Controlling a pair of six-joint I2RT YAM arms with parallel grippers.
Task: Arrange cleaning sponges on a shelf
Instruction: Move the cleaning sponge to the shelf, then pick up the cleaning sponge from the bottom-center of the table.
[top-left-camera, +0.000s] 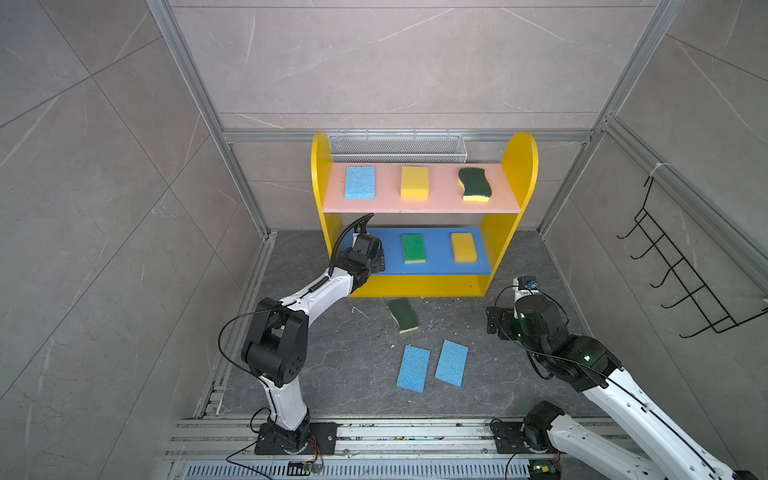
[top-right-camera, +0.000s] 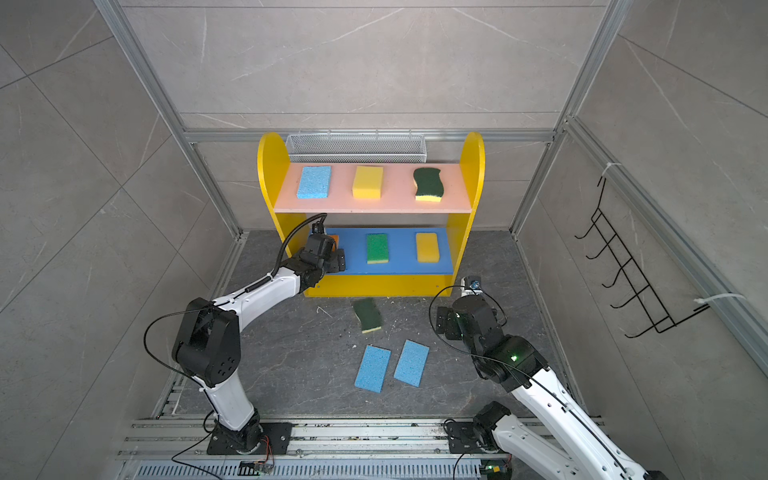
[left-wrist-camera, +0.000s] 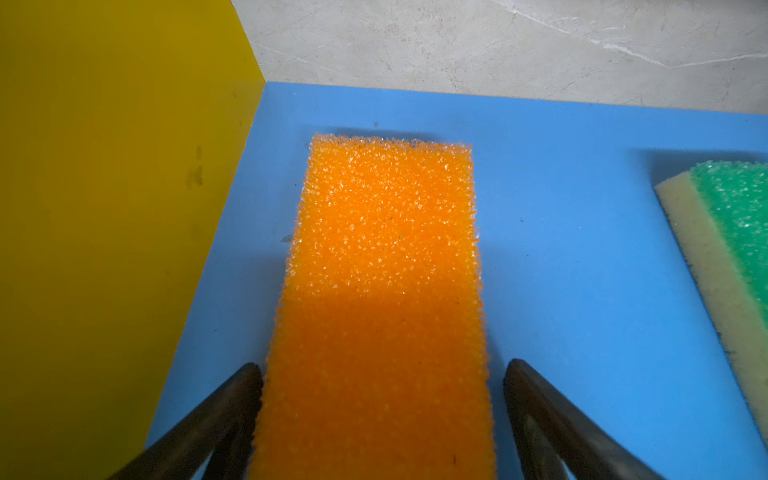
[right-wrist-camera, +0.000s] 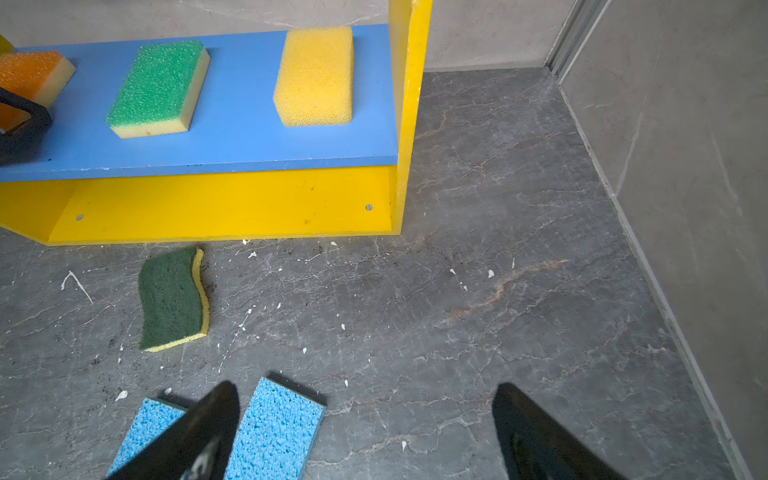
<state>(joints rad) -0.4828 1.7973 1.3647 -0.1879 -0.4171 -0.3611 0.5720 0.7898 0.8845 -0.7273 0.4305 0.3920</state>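
The shelf (top-left-camera: 519, 166) holds six, the orange sponge (left-wrist-camera: 386, 270) lying between the open left pincer (left-wrist-camera: 383, 365). A wavy green sponge (top-left-camera: 403, 314) and two blue sponges (top-left-camera: 413, 368) wait lower centre; right pincer (right-wrist-camera: 365, 385) open, empty.

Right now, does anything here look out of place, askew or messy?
Nothing looks damaged. Three sponges lie on the floor in front of the shelf: a wavy green sponge and two blue sponges, all skewed, unlike the neat rows on the shelf. White crumbs litter the floor near them.
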